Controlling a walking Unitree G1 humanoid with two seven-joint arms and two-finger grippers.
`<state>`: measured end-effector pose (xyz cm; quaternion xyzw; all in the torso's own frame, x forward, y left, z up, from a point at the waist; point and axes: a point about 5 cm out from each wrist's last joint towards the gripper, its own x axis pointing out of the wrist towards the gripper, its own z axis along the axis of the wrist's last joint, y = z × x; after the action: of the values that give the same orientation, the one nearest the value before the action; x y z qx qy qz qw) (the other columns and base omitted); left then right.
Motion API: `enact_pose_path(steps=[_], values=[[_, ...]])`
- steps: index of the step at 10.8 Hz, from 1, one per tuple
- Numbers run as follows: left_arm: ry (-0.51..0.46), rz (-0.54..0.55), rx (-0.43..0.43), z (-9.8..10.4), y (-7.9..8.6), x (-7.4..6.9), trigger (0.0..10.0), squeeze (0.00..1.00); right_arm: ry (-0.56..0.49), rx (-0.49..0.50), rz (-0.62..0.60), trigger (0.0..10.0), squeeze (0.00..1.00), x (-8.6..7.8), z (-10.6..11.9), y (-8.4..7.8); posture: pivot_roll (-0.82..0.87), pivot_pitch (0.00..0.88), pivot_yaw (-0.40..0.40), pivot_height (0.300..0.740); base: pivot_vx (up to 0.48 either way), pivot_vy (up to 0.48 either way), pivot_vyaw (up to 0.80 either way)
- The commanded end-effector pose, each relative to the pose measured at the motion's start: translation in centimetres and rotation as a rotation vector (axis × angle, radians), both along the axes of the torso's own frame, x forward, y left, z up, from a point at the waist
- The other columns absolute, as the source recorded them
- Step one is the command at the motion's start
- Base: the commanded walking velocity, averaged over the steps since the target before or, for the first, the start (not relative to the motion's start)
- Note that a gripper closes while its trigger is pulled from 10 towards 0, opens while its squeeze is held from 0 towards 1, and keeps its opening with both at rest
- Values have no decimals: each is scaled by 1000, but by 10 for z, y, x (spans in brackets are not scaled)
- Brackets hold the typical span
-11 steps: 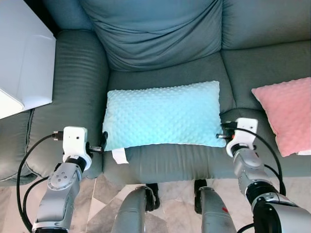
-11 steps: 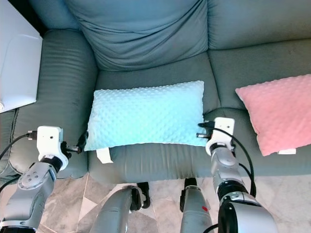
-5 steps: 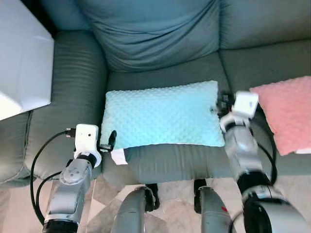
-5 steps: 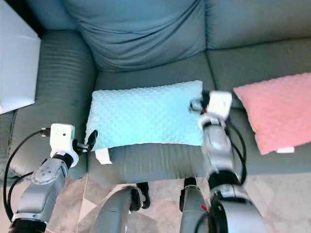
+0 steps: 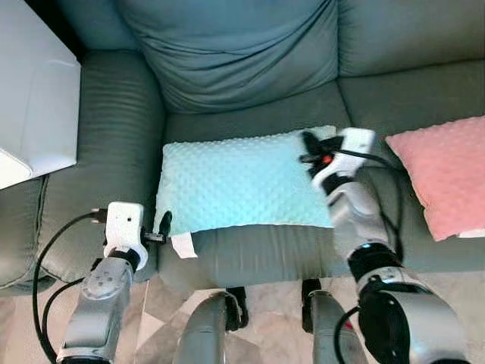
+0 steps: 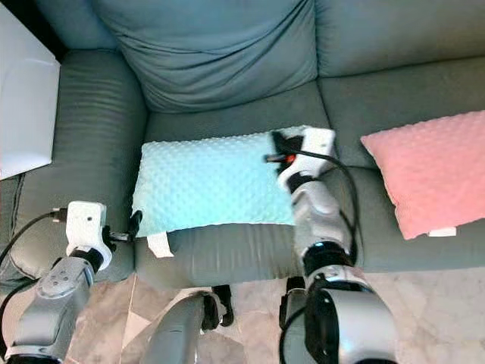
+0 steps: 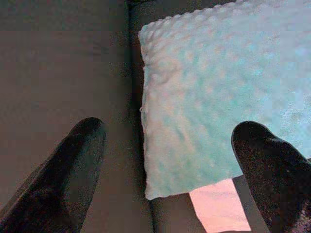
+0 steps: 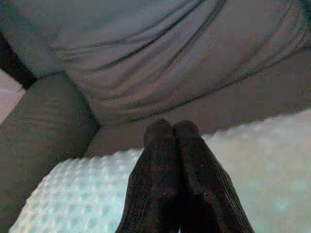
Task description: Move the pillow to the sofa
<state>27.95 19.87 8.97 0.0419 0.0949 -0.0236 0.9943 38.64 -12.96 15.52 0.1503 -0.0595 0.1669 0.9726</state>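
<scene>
A light blue dimpled pillow (image 5: 241, 184) lies flat on the seat of the grey-green sofa (image 5: 227, 68), with a white tag (image 5: 184, 244) hanging off its front left corner. My left gripper (image 5: 162, 226) sits just off that corner, open, its fingers (image 7: 82, 145) spread either side of the pillow's edge (image 7: 209, 97) without touching it. My right gripper (image 5: 308, 145) hovers above the pillow's back right part, fingers (image 8: 170, 145) pressed together and empty.
A pink pillow (image 5: 447, 171) rests on the sofa seat to the right. A white block (image 5: 34, 91) stands beside the left armrest (image 5: 114, 136). The floor (image 5: 159, 303) below is pale marble tile, with my legs (image 5: 204, 334) at the sofa's front.
My right gripper has lifted from the pillow's right edge and swung left over its top. My left gripper has stayed at the left corner. The pillow has stayed put.
</scene>
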Motion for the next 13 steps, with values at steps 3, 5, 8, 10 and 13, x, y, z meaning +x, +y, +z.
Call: enact_pose_path(steps=[3,5,8,10,13], values=[[45,17,6,-7,7,-14,10000,0,297,83,-7,3255,0,-18,-61,-5,137,486,236,740,0,0,0],[49,23,13,-7,11,-16,10000,0,405,20,-30,3333,0,-32,-86,-15,144,491,239,740,0,0,0],[45,17,10,-5,9,-14,10000,0,489,-69,-93,3098,0,-44,-106,-32,148,490,242,740,0,0,0],[47,17,13,-4,10,-15,10000,0,514,-102,-128,2824,0,-50,-113,-39,152,491,244,740,0,0,0],[44,18,17,-3,10,-15,10000,0,543,-199,-197,3569,0,-55,-119,-56,162,494,247,740,0,0,0]])
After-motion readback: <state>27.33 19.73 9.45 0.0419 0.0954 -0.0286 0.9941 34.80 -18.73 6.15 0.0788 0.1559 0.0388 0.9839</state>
